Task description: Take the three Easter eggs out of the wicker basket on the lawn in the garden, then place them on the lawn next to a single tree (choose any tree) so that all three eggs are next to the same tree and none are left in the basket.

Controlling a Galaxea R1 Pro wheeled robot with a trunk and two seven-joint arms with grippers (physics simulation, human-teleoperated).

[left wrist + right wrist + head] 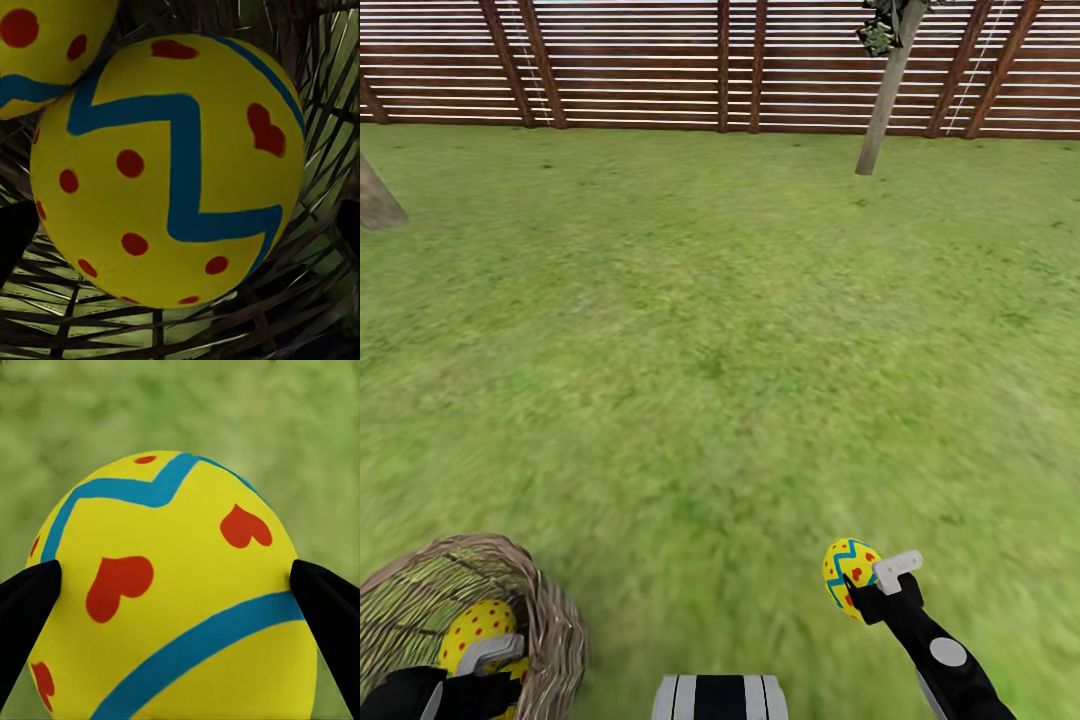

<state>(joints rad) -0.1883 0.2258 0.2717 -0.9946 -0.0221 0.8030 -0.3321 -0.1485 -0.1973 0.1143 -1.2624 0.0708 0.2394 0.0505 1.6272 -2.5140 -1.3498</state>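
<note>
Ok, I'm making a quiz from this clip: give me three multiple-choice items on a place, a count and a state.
1. Where is the wicker basket? A on the lawn by the robot's left arm; B against the fence; C under the tree.
2. How many eggs show in the left wrist view? A none; B two; C four.
3. What is the right end effector doing? A hanging open; B gripping an egg; C holding the basket.

Key: A, head view's lower left; B, a near egg and another; C wrong, B: fingers flank it.

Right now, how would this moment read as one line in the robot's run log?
right gripper: shut on egg, above lawn | left gripper: in wicker basket, around second egg, grip unclear | third egg: in basket
</note>
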